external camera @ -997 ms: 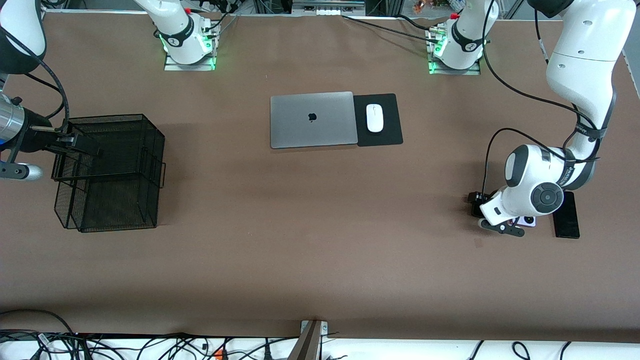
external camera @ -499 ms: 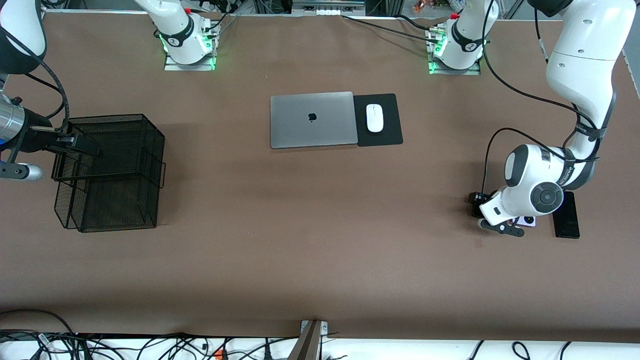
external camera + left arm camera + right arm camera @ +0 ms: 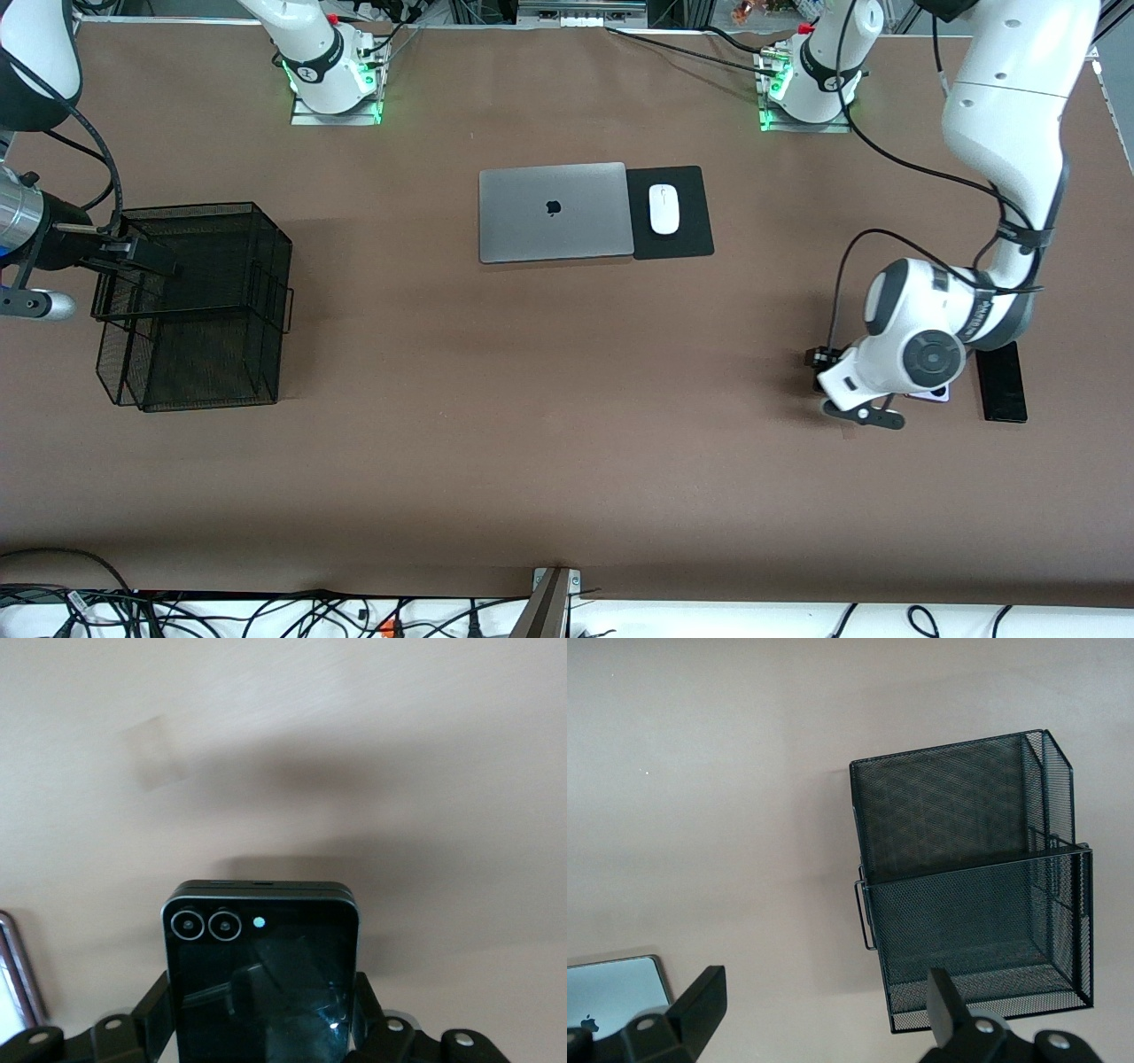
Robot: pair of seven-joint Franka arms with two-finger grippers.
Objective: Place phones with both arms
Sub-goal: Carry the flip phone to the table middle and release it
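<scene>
Left wrist view shows the left gripper (image 3: 261, 1028) clamped on the black folded phone (image 3: 261, 970), its two fingers (image 3: 151, 1019) pressed against the phone's opposite edges. The phone's two ringed lenses and small flash face the camera, and the phone hangs above bare brown table (image 3: 354, 744) with a shadow under it. A sliver of the lilac-white phone (image 3: 18, 979) shows at the picture's edge.

From the front camera, the left gripper (image 3: 819, 370) is over the table at the left arm's end, well apart from the grey laptop (image 3: 555, 212) and nearer the front camera than it. Most of the lilac-white phone (image 3: 937, 393) is hidden under the left arm's wrist. The long black slab phone (image 3: 1001, 383) lies flat just beside it, farther from the laptop toward the left arm's end, its upper part covered by the arm.

The right arm waits with its right gripper (image 3: 133, 252) over the rim of the black mesh basket (image 3: 204, 354), which stands toward the right arm's end of the table from the laptop. In the right wrist view the right gripper (image 3: 824, 1010) has its fingers (image 3: 700, 997) spread wide apart with nothing between them, and the basket (image 3: 974, 895) lies below.

A white mouse (image 3: 663, 209) sits on a black mouse pad (image 3: 691, 235) that touches the laptop on the left arm's side.
</scene>
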